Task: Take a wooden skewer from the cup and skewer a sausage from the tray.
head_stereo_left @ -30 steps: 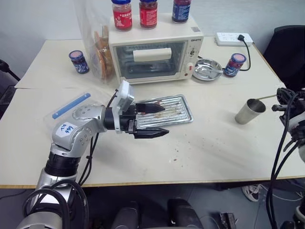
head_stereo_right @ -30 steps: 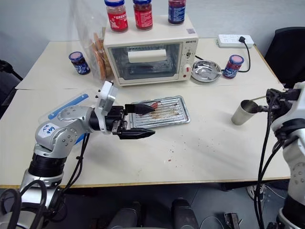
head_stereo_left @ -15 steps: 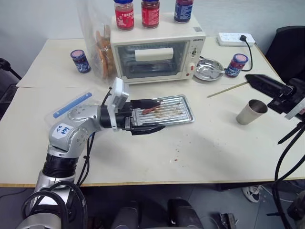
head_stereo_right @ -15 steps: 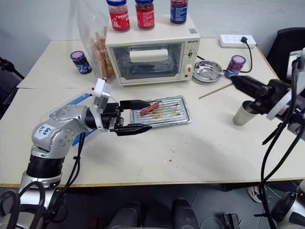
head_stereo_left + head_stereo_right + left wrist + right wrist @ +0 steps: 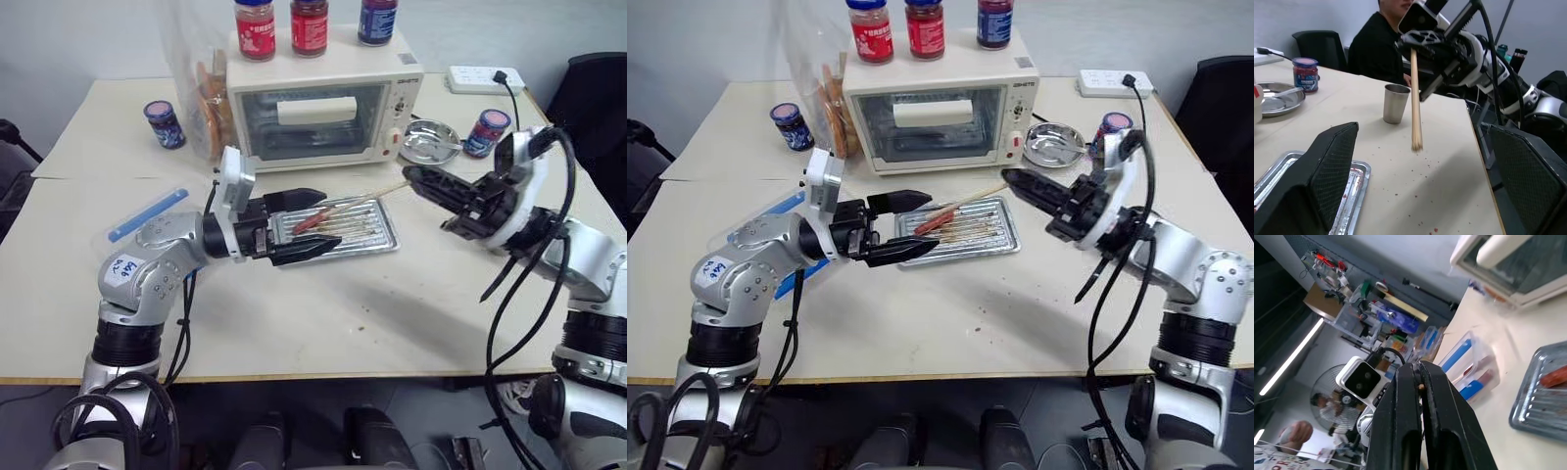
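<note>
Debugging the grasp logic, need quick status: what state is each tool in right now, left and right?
Left tool: open, holding nothing, fingers apart in the air above the table.
Right tool: closed on the wooden skewer.

My right gripper (image 5: 1011, 179) swings in from the far right edge by the cup (image 5: 1395, 103), sweeping left across the table until it hangs just off the tray's (image 5: 1001, 235) right end, fingers pinched tight on the wooden skewer (image 5: 968, 199). The skewer comes clear of the cup with it, and now its free tip reaches over the tray toward the sausage (image 5: 931, 218). The cup slips behind my right arm in the head views.
</note>
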